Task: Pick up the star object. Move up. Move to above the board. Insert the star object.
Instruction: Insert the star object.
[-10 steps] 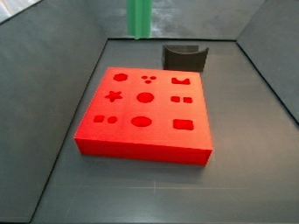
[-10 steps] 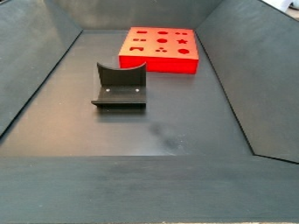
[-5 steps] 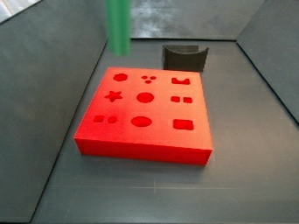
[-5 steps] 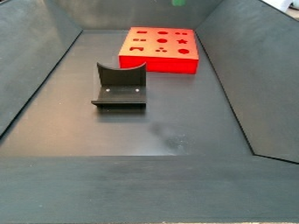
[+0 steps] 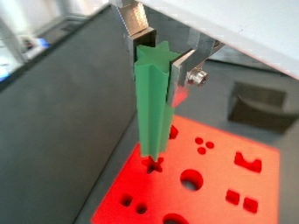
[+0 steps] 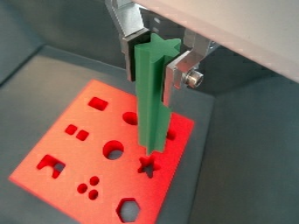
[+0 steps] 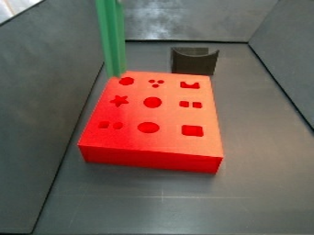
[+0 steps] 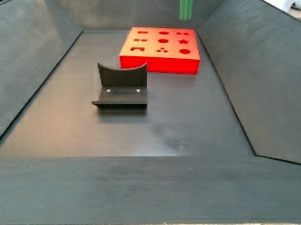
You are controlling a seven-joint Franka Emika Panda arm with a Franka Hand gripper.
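Note:
The star object (image 5: 155, 105) is a long green peg with a star-shaped cross-section, and my gripper (image 5: 160, 54) is shut on its upper end in both wrist views. It hangs upright above the board (image 7: 153, 119), a flat red block with shaped holes. In a wrist view its lower tip (image 6: 149, 150) hovers just over the star hole (image 6: 147, 165). In a side view the peg (image 7: 112, 37) reaches down toward the board's far left edge, tip still above it. Another side view shows only the peg's tip (image 8: 186, 8) above the board (image 8: 163, 49). The gripper itself is out of both side views.
The dark grey curved block (image 8: 120, 86) stands on the floor in the middle of the bin, seen behind the board (image 7: 194, 61) in a side view. Sloping grey walls enclose the bin on all sides.
The green peg has moved left and downward in a side view, from left of the curved block to over the board's far left edge. Its tip now shows in another side view.

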